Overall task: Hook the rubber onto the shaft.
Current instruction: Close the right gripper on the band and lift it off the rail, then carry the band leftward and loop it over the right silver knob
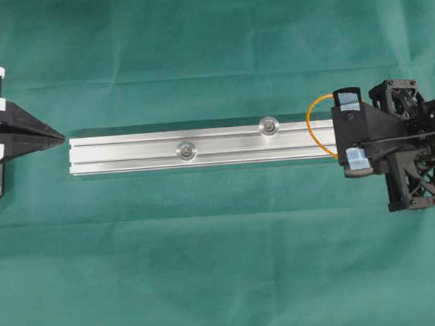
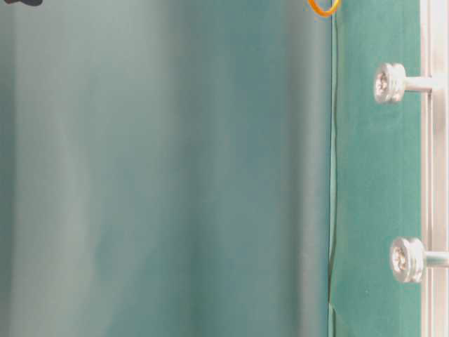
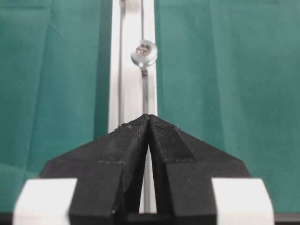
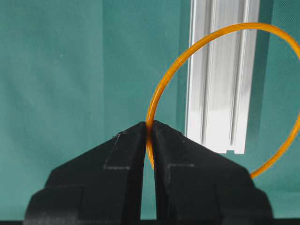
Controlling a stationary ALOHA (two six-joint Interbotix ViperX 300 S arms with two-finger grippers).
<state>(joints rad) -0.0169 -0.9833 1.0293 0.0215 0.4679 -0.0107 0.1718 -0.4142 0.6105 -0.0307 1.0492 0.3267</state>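
**Band pinched and poised at the rail's right end**

On the left of the overhead view, the left gripper [image 1: 53, 136] rests just off the end of the silver rail [image 1: 128, 154], its fingers pressed together on nothing; its own camera shows the tips meeting with only the rail beyond them. It probably waits there, out of the way.

Along the rail stand two shafts, short silver pins with round heads: one near the middle [image 1: 186, 150], the other further right [image 1: 268, 126]. Seen from table level, both rise clear of the rail, so a loop should be able to drop over either head.

At the far right, the right gripper [image 1: 351, 131] has its fingers closed on the rubber [image 1: 316, 129], pinching one side of the loop so that the rest hangs open in a ring wider than the rail. Held this way, the ring faces the nearer shaft, which it has not yet reached.

No container appears in any view.
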